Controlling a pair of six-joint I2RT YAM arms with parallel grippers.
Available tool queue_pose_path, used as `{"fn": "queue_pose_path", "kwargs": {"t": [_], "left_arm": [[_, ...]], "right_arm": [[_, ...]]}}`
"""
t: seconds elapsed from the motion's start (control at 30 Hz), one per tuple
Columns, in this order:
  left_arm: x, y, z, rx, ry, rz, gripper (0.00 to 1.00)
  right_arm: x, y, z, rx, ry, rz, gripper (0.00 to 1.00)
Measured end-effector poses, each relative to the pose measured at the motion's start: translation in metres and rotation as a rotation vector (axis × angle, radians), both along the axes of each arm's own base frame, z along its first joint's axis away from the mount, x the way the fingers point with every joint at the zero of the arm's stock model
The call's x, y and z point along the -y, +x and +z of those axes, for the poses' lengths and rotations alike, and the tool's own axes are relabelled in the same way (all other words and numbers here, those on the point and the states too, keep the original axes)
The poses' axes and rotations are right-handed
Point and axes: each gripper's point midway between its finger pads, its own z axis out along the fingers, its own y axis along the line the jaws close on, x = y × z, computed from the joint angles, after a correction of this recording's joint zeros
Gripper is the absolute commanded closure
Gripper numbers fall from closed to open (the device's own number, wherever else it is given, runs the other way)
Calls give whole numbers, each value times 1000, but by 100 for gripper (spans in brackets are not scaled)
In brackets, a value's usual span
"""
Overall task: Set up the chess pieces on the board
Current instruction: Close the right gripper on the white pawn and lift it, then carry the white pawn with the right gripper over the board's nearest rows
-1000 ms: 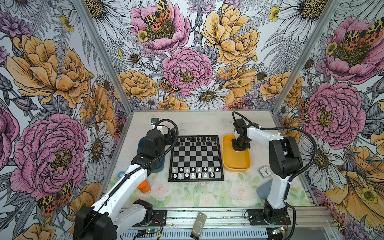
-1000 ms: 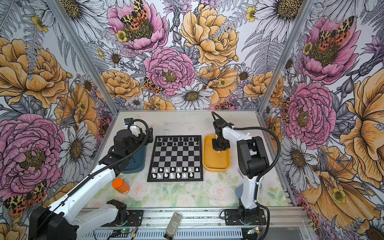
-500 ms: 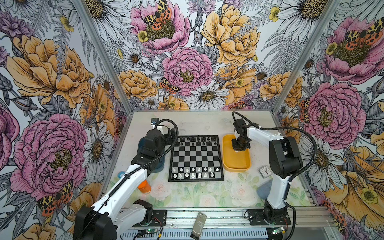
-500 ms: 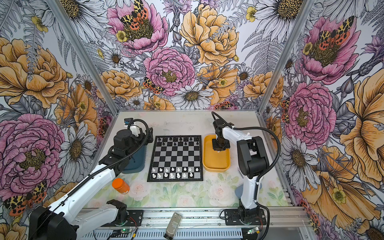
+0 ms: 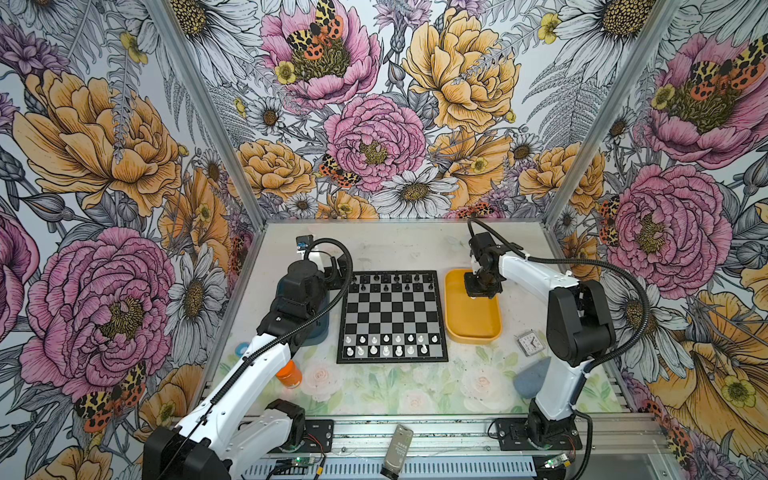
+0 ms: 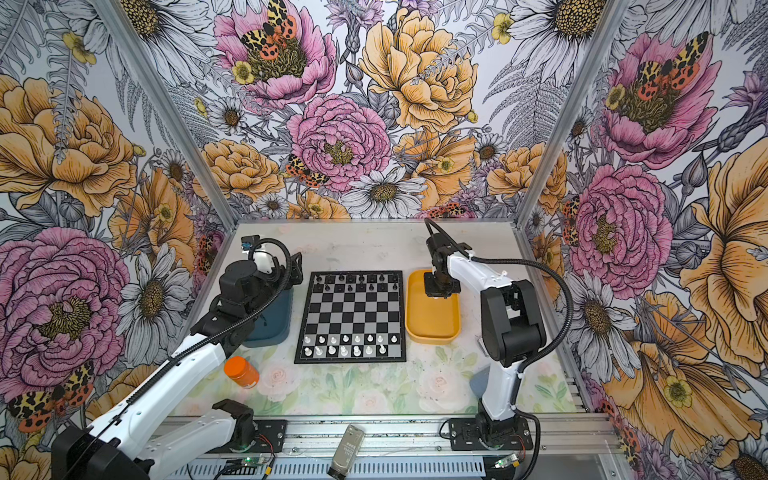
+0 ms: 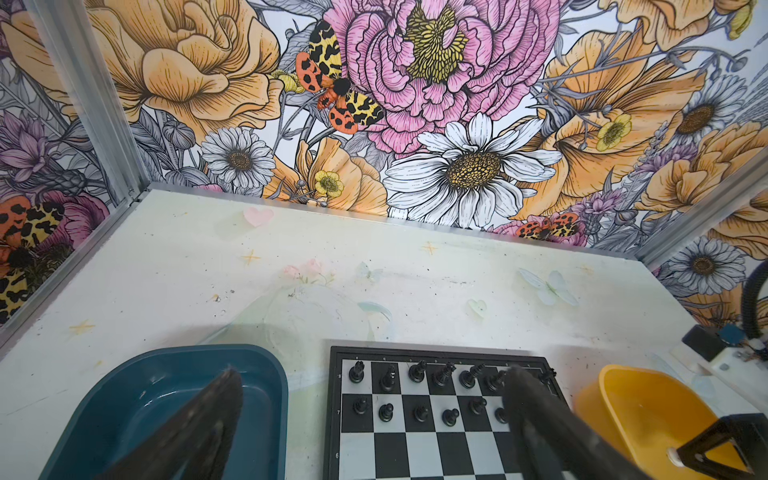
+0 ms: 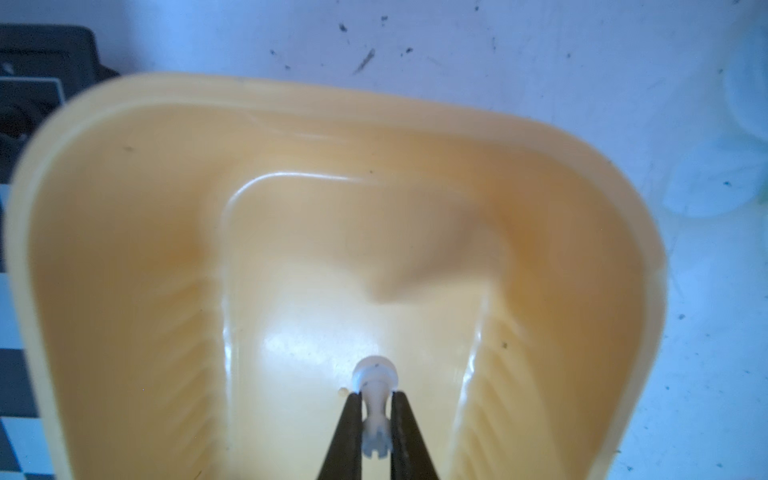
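The right fingers [image 8: 348,432] are clamped on a small white plastic chess piece [image 8: 375,386]. It is pinched at its narrow waist, with the round base poking out just past the fingertips and the notched crown tucked back between the two black fingers. Spreading out all round those fingers is the shallow yellow plastic tray [image 8: 291,99]. A tiny pale speck lies on the tray floor right beside one fingertip. The wrist view doesn't settle whether the piece's base touches that floor or hangs just clear of it.

Across to the left fingers [image 7: 203,424], and they stand spread wide apart, gripping nothing at all. One of them hangs over the deep blue plastic tray [image 7: 137,386]. In the gap between the pair, and just beyond their tips, stand the small black chess pieces [image 7: 417,370], two rows of them upright.

Between the two sets of fingers, flat on the pale bench [image 5: 395,249], lies the square chessboard of black and silver-grey squares [image 5: 392,318]. The yellow tray sits just beside it on the right fingers' side and the blue tray on the left fingers' side. Two rows of white pieces [image 5: 386,340] stand on the board at the edge farthest from both sets of fingers.
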Motion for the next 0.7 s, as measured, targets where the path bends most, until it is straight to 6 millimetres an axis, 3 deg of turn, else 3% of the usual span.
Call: {"fn": "queue_pose_path", "kwargs": {"t": [0.37,0.7], "left_arm": [[-4,-5,-5,-18,8,8,2],[1,-39,30,88,-20,-13,1]], "right_arm": [[-38,-24,30,33,1,78,100],[-79,-54,81,126,27,184,100]]}}
